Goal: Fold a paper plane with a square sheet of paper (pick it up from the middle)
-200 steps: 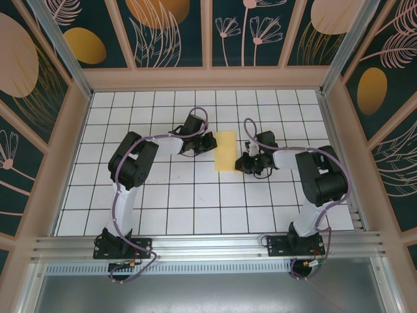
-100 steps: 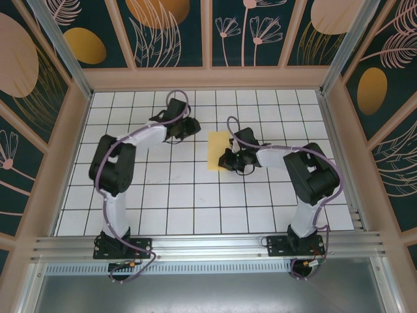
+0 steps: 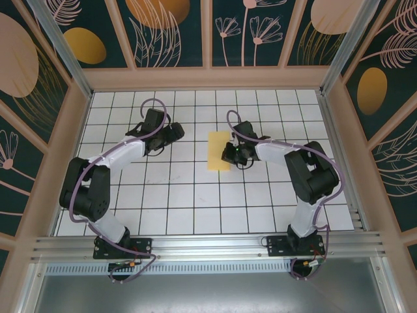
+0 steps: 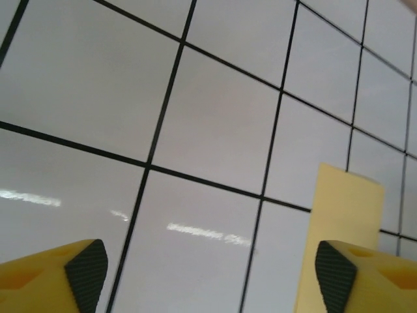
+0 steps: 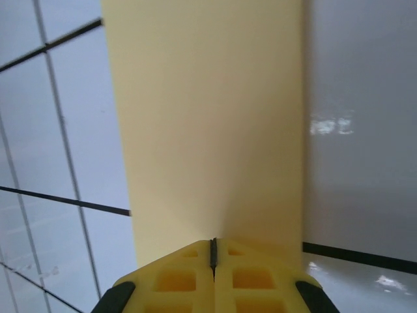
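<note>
A: Where is the square sheet of paper (image 5: pixel 208 130) found in relation to the right end effector (image 5: pixel 213 251)?

B: Right at its tips. The two fingers are pressed together with no gap, and they are over the sheet, in from its edges. From there the paper is spread away, flat. Whether the paper is pinched between the fingers cannot be told.

A: And the left end effector (image 4: pixel 208 277)?

B: Its fingers are held wide apart and nothing is gripped. It is placed well apart from the sheet, on the sheet's left side. In its wrist view, one corner of the paper is seen just beyond the pad (image 4: pixel 333 277) on the right.

A: What is the paper laid on?

B: A white tabletop (image 3: pixel 195 195) ruled with black grid lines. It is enclosed by a pale frame (image 3: pixel 205 78), and behind that, dark walls (image 3: pixel 176 39) painted with orange ovals and line-drawn plants are seen.

A: How is the sheet itself described?

B: Pale yellow, plain and smooth. From above, an oblong outline is shown, longer than it is wide, set near the middle of the grid.
</note>
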Action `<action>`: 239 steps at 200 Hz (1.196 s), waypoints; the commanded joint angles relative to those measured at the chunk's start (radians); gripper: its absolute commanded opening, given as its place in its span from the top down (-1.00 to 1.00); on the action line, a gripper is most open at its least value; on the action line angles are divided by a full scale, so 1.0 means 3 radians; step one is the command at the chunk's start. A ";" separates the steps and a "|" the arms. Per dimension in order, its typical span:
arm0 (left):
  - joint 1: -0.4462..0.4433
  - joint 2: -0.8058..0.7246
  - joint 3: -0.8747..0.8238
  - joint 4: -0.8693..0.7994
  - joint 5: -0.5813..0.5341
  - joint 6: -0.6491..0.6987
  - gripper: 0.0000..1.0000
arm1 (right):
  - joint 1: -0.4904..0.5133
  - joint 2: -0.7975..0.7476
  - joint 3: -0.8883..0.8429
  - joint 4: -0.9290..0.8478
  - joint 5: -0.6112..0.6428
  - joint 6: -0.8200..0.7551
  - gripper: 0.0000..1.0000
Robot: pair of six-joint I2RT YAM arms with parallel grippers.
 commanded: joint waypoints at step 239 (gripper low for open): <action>-0.0167 -0.0832 -0.1237 0.1095 0.0491 -0.0465 -0.81 | 0.0147 0.0824 0.1144 -0.0314 0.0243 0.0015 0.94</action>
